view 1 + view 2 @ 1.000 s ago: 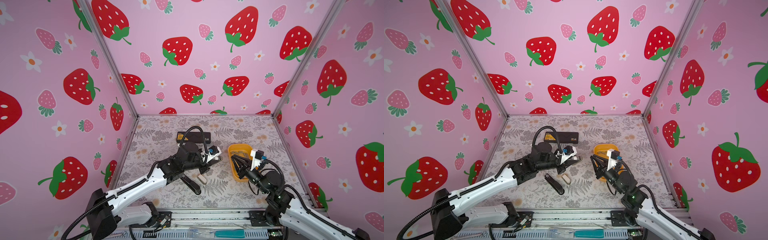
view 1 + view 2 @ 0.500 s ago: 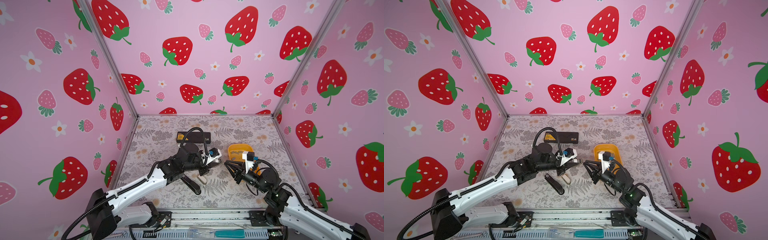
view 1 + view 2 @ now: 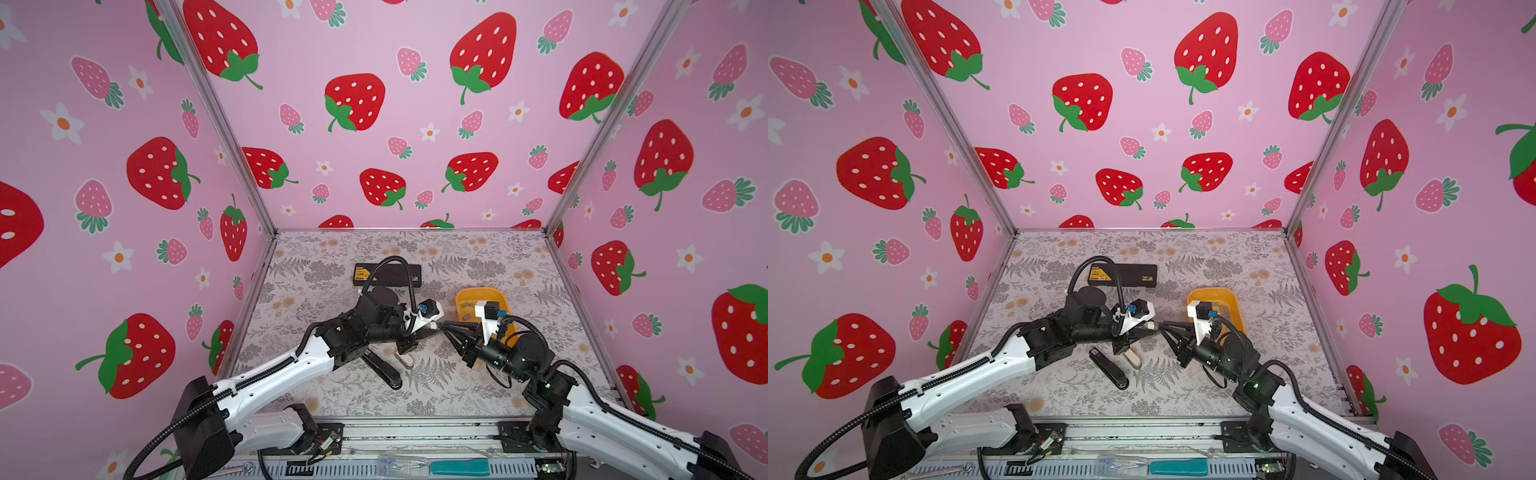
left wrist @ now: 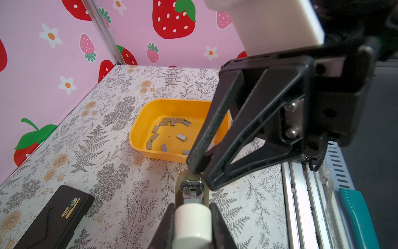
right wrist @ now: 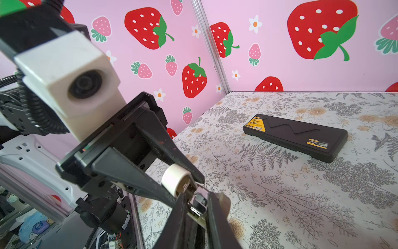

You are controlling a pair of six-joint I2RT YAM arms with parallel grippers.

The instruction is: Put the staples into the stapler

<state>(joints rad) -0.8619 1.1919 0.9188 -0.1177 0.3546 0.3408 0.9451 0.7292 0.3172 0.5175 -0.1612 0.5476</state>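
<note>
Right tool [image 4: 199, 174] pinches a small metal strip [image 5: 199, 202] at the front of the stapler [image 4: 191, 215] clamped in the left tool [image 5: 186, 186].

Centre of the tabletop [image 3: 436, 399]: the left pincer [image 4: 191, 208] holds the stapler [image 4: 191, 191] above the surface, and the right pincer [image 4: 201, 175] meets its front end from the right. Behind the right pincer stands a tray [image 4: 141, 131] with the staples [image 4: 181, 137] inside. A flat case [image 3: 1138, 274] lies farther back, left of the tray. A slim bar [image 3: 384, 369] lies in front of the stapler.
</note>
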